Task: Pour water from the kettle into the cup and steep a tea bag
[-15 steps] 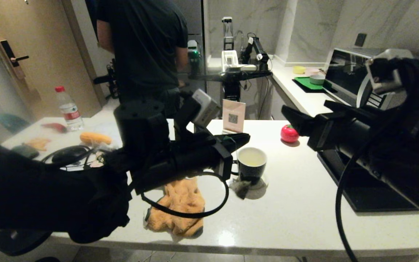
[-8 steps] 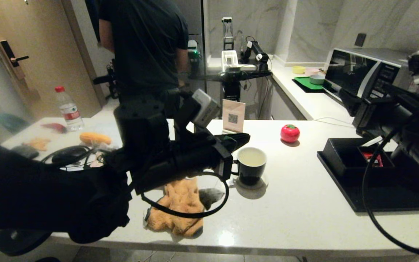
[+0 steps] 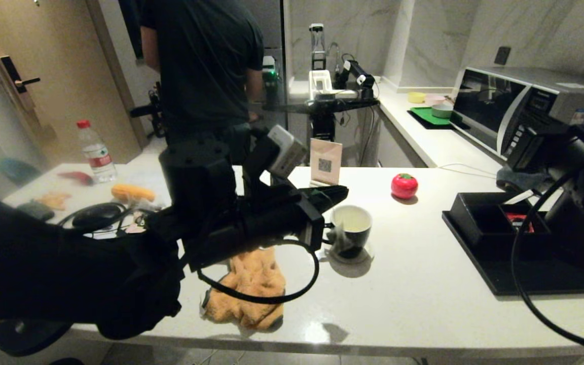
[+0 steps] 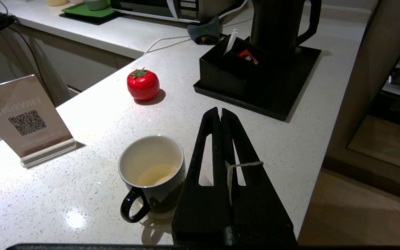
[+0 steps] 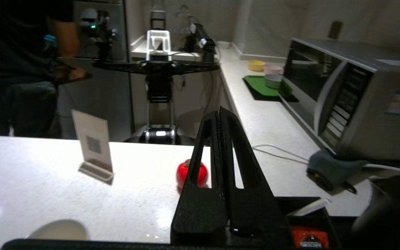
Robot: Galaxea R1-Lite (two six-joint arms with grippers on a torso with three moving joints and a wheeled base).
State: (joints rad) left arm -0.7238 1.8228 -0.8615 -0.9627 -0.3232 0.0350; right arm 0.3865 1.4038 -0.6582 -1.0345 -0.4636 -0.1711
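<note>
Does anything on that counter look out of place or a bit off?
Yes: the tea bag dangles outside the cup, against its side, not in the water. Its string is pinched in the shut left gripper above. A crumpled orange cloth also lies near the counter's front edge.

My matt black plastic left gripper [image 4: 220, 114] hung over a glossy speckled stone counter [image 4: 109, 104]; the cup [image 4: 152, 173] looked glazed ceramic, the orange cloth [image 3: 251, 284] fluffy

Dim kitchen, marble walls [image 3: 540, 30], white counter [image 3: 413, 289], wooden door [image 3: 43, 66]
</note>
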